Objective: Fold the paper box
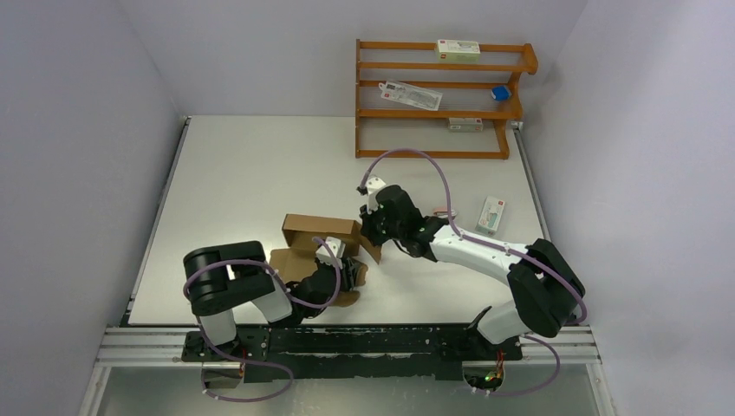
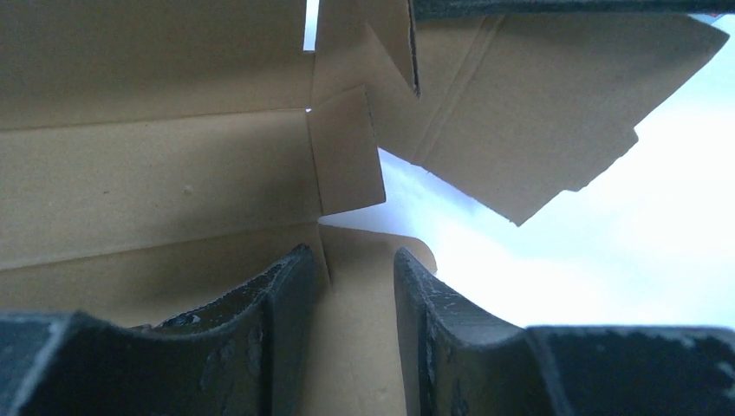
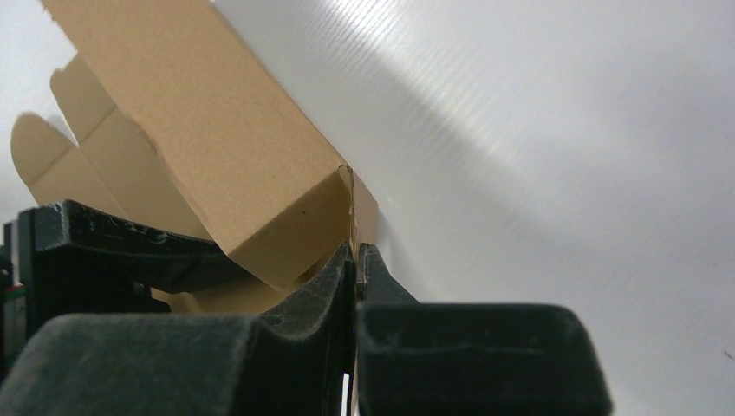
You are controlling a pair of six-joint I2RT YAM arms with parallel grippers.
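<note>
Item: plain brown cardboard paper box [image 1: 316, 228], partly erected with loose flaps, lay on the white table [image 1: 243, 173] toward its 6 o'clock edge. Right gripper [image 3: 354, 253], at the box's 3 o'clock end, was clamped on a thin wall edge. Left gripper [image 2: 360, 277], at 5 o'clock, stood parted, a flap showing between its jaws.

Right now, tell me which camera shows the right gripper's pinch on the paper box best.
Right wrist view: the right gripper is shut on a thin cardboard edge at a corner of the paper box. The top external view shows the box's overall shape, but the wrist hides the pinch. The left wrist view shows flaps, not that pinch.
</note>
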